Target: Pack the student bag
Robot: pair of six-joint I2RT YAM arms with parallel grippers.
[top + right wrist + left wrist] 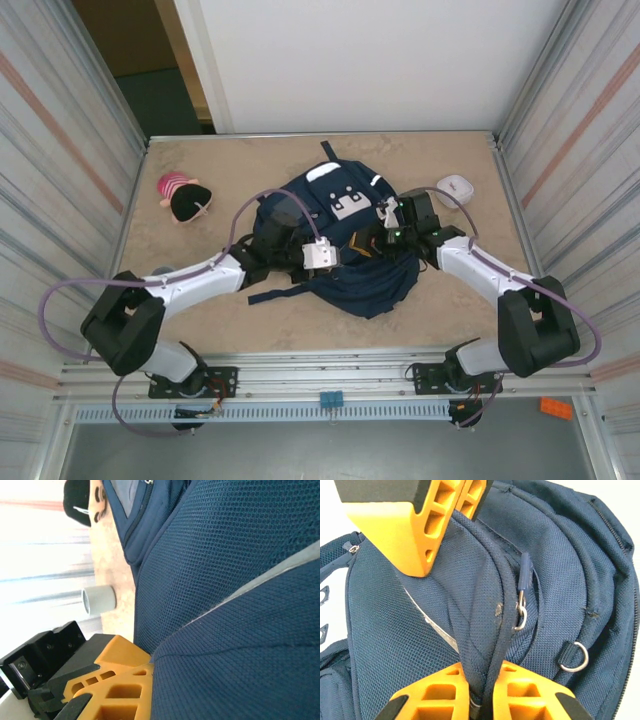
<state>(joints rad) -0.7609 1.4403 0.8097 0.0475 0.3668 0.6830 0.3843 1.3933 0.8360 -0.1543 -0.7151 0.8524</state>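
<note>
L claw [481, 674] & R claw [146, 664] each clamp fabric of student bag [368, 282] lying between them.

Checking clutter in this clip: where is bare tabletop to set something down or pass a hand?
Free: the far strip between the student bag and the back wall; the gap between the plush toy and the bag; the near strip between the bag and the front rail. Crowded: the middle, where the left arm and the right arm meet on the bag.
</note>
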